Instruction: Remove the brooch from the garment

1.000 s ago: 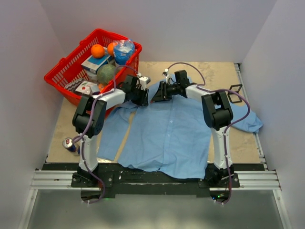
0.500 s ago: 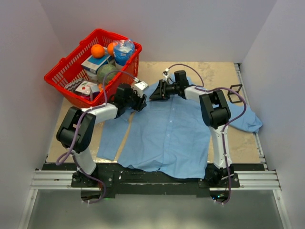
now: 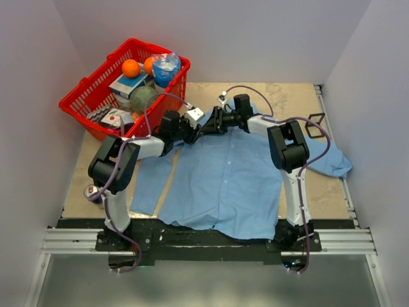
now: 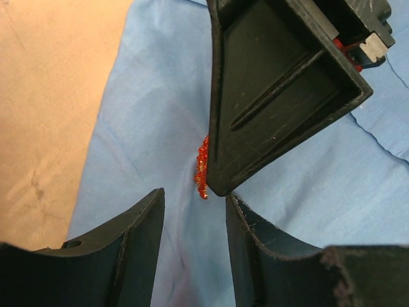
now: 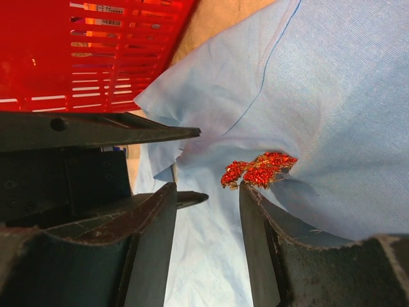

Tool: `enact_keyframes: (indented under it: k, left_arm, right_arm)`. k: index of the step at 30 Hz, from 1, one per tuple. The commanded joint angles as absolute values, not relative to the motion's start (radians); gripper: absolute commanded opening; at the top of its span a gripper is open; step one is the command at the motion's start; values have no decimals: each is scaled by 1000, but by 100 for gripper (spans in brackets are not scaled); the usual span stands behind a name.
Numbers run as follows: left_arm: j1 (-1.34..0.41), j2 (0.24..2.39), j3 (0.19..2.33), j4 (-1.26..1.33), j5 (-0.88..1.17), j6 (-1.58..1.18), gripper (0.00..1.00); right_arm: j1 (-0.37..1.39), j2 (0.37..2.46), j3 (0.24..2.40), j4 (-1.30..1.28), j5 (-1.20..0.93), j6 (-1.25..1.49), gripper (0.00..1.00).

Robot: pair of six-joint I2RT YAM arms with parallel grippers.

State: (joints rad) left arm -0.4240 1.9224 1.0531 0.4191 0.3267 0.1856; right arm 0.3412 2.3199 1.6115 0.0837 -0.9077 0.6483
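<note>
Pale walls close round a tan table [image 3: 294, 102], and at its near edge the two arms stand bolted to a metal rail [image 3: 70, 242]. Just past their bases a light blue shirt [image 3: 223, 185] lies spread flat, front up. Its hem points toward the rail and one sleeve trails off to the right. A drinks can [image 3: 91, 191] stands on the table left of the shirt, partly behind the left arm.

Farther in, both arms reach to the collar end of the shirt and meet there, tips close together. The left gripper [image 4: 194, 199] hangs low over the cloth with its jaws apart and only shirt between them. The right gripper [image 5: 208, 187] comes in from the opposite side, its jaws also apart and nothing clamped.

The brooch [image 5: 259, 169], a small cluster of red beads, sits on the shirt near the collar, just off the tip of one right finger [image 5: 281, 249]. In the left wrist view that finger covers most of it, leaving a red sliver at its edge. Whether the finger touches the brooch cannot be told. The cloth puckers around the brooch.

Beyond, at the far left corner, a red basket [image 3: 86, 83] holds two oranges [image 3: 131, 68], a green ball [image 3: 144, 97] and some boxes [image 3: 115, 118].
</note>
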Motion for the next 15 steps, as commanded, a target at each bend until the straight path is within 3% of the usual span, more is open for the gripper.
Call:
enact_keyframes:
  k: [1,8,15]
  left_arm:
    - [-422,1937,1078,495,386,186,48]
    - [-422,2011,1089,566,408,127,49]
    - [-419,2037,1146,542,377,175,40]
  right_arm:
    - [342,2322,1640,106,-899,655,48]
    - [342,2306,1626,89,-902,644,50]
    - [344,2293,1620,72,-894,629,52]
